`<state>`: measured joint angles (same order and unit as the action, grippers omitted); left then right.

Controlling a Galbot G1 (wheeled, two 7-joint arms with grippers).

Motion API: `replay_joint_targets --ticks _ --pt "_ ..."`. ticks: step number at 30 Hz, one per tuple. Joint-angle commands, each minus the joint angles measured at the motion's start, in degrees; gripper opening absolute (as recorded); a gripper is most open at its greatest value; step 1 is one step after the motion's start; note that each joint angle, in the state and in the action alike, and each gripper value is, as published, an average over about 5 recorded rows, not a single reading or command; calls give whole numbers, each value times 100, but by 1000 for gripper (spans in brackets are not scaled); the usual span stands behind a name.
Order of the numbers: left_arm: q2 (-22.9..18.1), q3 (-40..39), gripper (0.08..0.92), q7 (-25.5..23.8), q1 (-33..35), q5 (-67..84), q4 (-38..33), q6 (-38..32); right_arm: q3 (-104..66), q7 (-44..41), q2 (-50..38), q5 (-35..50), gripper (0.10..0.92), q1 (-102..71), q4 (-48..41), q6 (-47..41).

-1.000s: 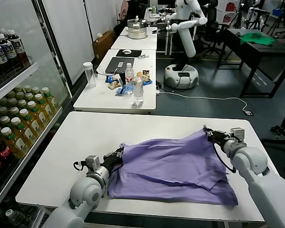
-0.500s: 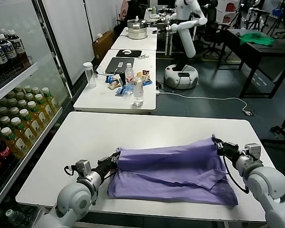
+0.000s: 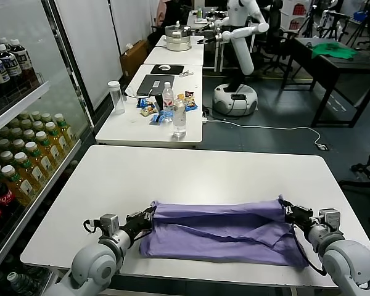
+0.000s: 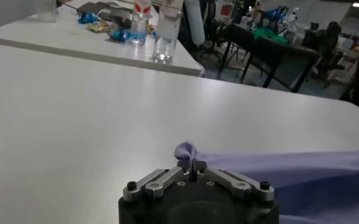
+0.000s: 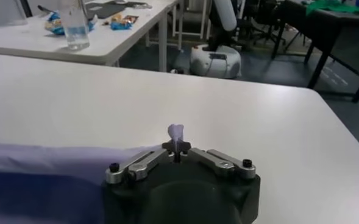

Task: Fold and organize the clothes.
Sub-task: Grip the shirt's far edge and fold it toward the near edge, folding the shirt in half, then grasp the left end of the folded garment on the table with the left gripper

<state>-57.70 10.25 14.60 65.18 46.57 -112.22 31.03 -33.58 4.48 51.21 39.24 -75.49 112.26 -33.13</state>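
The T-shirt [image 3: 219, 231] lies doubled on the desk [image 3: 172, 172] between left pincer [image 3: 149, 216] and right pincer [image 3: 286, 210], each clamped on a corner (further folds likely remain).

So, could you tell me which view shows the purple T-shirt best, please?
The head view: the whole T-shirt lies folded across the table's near edge, stretched between both grippers. The left wrist view shows only a pinched corner at the left gripper; the right wrist view shows a tuft in the right gripper.
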Motion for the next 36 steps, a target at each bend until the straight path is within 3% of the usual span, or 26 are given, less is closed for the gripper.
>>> replay_joint_targets --ticks 1,12,21,26,36 --pt "-11 -15 203 -30 61 -486 61 25 140 -13 109 -358 126 -85 -168 -2" --pt "-358 158 522 298 566 -1117 -458 -365 62 42 102 -806 408 -174 42 66" --pt "-1349 -19 775 747 1373 -2057 -577 -565 -110 46 146 -912 668 -394 367 125" --pt "-1698 -125 821 967 1326 -2410 -300 -613 -130 45 169 -915 793 -417 390 137" --pt "-1995 -148 798 1292 1032 -2663 264 -632 -185 35 167 -922 823 -507 459 157"
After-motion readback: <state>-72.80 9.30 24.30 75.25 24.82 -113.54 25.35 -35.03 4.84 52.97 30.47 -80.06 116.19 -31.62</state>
